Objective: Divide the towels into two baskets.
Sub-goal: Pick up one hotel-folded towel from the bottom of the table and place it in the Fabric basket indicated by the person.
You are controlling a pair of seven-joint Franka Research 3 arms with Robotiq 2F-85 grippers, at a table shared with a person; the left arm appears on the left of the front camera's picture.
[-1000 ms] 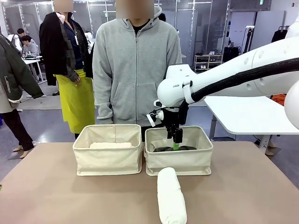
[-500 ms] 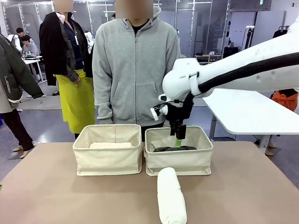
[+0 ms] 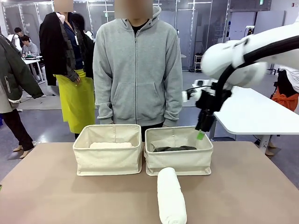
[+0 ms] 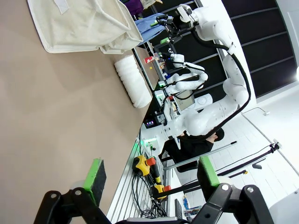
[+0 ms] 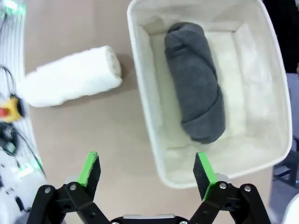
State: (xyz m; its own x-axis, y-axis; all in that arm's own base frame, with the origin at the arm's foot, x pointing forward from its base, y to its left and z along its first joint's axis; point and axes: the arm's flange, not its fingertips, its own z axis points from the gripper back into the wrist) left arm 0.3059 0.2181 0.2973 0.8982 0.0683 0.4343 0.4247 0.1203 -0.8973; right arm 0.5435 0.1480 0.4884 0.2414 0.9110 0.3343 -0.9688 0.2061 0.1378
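The white towel lies on the table, end-on to its near edge and just in front of the right basket, which holds the dark grey towel; a pale towel shows in the left basket. It looks light, soft and squashy, and likely to sag or unwind if pinched at an end, so the best hold is probably across its middle. The right gripper hangs above the right basket's right end, jaws apart and empty, and the left gripper is likewise spread wide over bare table.
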